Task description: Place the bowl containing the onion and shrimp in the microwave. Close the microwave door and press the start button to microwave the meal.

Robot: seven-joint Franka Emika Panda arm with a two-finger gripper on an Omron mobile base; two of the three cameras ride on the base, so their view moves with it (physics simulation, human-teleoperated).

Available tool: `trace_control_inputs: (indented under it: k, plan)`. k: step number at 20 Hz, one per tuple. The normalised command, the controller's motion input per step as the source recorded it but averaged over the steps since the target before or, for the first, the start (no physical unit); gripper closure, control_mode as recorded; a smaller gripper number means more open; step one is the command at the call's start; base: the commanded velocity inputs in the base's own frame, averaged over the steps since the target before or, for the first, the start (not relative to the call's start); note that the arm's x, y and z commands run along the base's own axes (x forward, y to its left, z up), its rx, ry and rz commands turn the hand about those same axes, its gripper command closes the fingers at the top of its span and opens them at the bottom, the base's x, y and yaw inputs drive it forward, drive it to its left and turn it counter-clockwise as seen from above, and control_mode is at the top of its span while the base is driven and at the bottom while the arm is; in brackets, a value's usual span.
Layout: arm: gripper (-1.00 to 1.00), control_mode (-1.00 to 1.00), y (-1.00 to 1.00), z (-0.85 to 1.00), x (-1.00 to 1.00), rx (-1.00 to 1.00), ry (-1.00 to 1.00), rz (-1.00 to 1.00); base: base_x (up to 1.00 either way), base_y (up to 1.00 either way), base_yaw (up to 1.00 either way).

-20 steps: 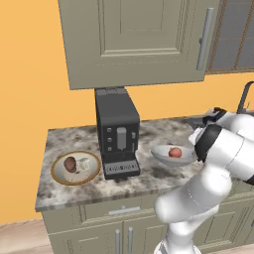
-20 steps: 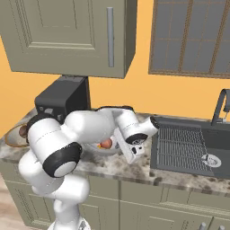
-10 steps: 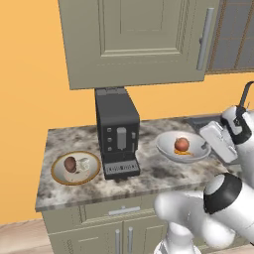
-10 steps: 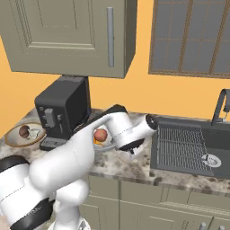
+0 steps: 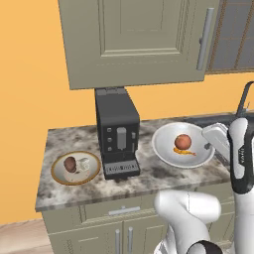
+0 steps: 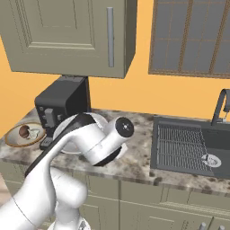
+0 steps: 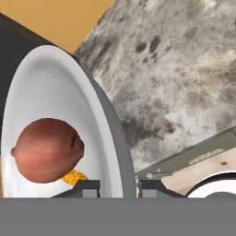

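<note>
1. Gripper (image 7: 119,186) pinches the bowl (image 5: 171,140) by its rim, lifted above the counter (image 5: 149,173) beside the coffee machine (image 5: 117,132).
2. Tilting could roll the onion (image 5: 182,142) and shrimp (image 5: 184,152) out.
3. A one-sided rim hold might slip.

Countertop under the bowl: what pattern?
Mottled grey-brown speckled stone countertop, clearest in the hand view.

Arm: white robot arm (image 6: 96,143) rises from the lower left and bends across the middle, its round joint in front of the bowl.
Bowl: pale bowl (image 6: 96,119), only its rim showing above the arm.
Coffee machine: black coffee machine (image 6: 60,103) behind the arm, under a beige cabinet (image 6: 67,36).
Plate: gold-rimmed plate (image 6: 13,140) at far left, holding a brown lump.
Sink: dark sink (image 6: 193,146) on the right, set in the speckled counter (image 6: 134,164).
</note>
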Motion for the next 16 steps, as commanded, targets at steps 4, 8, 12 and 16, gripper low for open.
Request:
trace_control_inputs:
  k: [4, 8, 12, 16]
  plan:
    - [1.00, -1.00, 0.02, 0.68, -0.33, -0.02, 0.00, 0.00, 0.00, 0.00, 0.00]
    - [1.00, -1.00, 0.00, 0.40, -0.14, 0.00, 0.00, 0.00, 0.00, 0.00, 0.00]
    - [1.00, -1.00, 0.00, 0.37, -0.24, -0.02, 0.00, 0.00, 0.00, 0.00, 0.00]
    - [1.00, -1.00, 0.04, 0.23, -0.16, -0.03, -0.01, 0.00, 0.00, 0.00, 0.00]
